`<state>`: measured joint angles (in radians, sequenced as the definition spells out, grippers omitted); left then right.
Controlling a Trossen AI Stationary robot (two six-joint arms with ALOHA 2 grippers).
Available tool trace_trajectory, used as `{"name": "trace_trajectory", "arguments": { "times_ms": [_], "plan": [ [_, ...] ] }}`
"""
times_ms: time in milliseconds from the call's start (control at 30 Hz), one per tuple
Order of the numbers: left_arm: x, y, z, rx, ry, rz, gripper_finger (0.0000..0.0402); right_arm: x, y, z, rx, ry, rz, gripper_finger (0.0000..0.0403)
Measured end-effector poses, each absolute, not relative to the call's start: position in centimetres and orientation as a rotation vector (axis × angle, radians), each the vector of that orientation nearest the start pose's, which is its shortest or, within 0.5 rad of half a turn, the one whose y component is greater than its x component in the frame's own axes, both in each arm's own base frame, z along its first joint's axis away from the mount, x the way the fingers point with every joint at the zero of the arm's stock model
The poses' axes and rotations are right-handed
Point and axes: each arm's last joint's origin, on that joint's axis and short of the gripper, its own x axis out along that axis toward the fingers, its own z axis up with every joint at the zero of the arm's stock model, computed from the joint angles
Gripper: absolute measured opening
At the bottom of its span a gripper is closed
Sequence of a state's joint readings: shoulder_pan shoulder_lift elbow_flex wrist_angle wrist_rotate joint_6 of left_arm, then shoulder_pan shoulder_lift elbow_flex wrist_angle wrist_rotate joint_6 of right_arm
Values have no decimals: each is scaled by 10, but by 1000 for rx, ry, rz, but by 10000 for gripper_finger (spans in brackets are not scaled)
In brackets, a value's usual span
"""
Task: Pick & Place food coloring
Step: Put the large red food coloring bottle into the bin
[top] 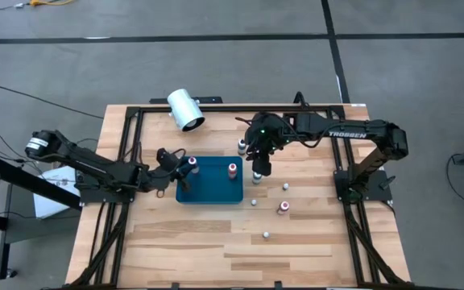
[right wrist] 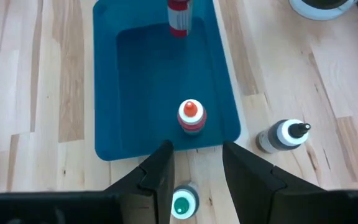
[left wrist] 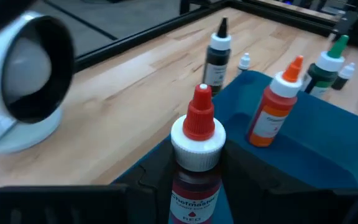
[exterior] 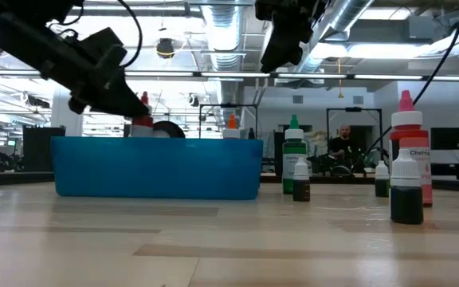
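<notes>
The food coloring is a set of small bottles. A red-topped bottle [left wrist: 199, 121] sits upright in my left gripper [top: 185, 164] over the left end of the teal tray [top: 209, 190]. An orange-topped bottle [top: 233, 169] stands on its base in the tray. My right gripper [right wrist: 194, 163] is open and hangs above a green-topped bottle [right wrist: 184, 204] that stands on the table just right of the tray; the fingers do not touch it. A black-topped bottle [top: 242, 146] stands beyond the tray's far right corner. My left gripper pinches the red-topped bottle by its body [left wrist: 194, 190], just below the white collar, between the two fingers [left wrist: 156, 174]. The fingers come from the table's left, slanting down. The bottle is upright; its base is hidden behind the tray wall and the fingers.
A large white cylinder [top: 185, 109] is held tilted over a round white base near the far edge, left of centre. A pink-topped bottle [top: 283, 208] and small whitish pieces [top: 266, 234] stand on the table right of and nearer than the tray. A black frame [top: 135, 110] borders the table.
</notes>
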<state>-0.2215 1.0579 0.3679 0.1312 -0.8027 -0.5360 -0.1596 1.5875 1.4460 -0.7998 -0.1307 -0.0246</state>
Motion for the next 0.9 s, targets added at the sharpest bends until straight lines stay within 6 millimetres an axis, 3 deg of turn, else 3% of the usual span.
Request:
{"name": "trace_trajectory", "arguments": {
  "times_ms": [900],
  "plan": [
    [172, -24, 157, -216, 306, 743, 103, 332, -50, 317, 130, 887, -27, 123]
  ]
}}
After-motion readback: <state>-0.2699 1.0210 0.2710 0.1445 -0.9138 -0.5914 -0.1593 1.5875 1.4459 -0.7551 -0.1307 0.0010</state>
